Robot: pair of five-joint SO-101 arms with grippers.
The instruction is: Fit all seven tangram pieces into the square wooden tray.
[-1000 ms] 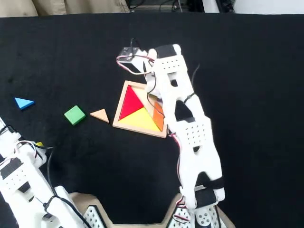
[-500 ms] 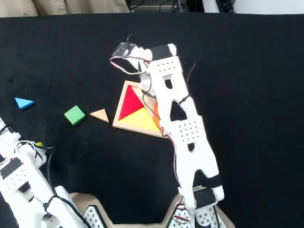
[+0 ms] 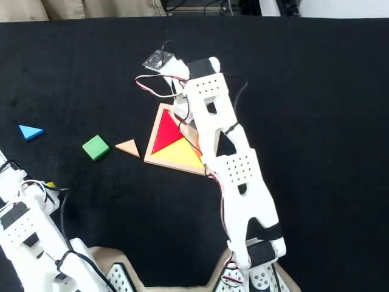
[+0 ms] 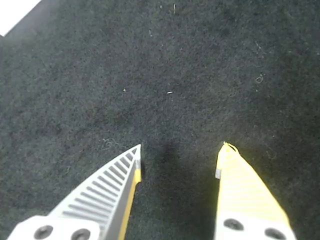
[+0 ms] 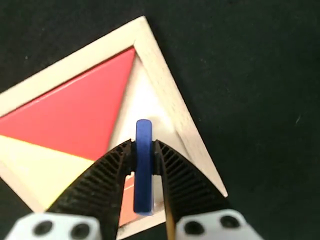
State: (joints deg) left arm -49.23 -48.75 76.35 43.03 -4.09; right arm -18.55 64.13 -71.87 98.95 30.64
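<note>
Pinching the blue piece [image 5: 143, 129] edge-on in my right gripper [image 5: 143, 143] above the tray [image 5: 165, 75]'s bare corner beside the red triangle [image 5: 75, 102], I'd tip it flat and line its edges up with the rim before release; left gripper [image 4: 180, 150] hangs spread over black cloth [image 4: 200, 60].

Wooden tray [image 3: 149, 157] under an arm [image 3: 240, 176] — red triangle [image 3: 165, 135], yellow triangle [image 3: 176, 155] inside
</note>
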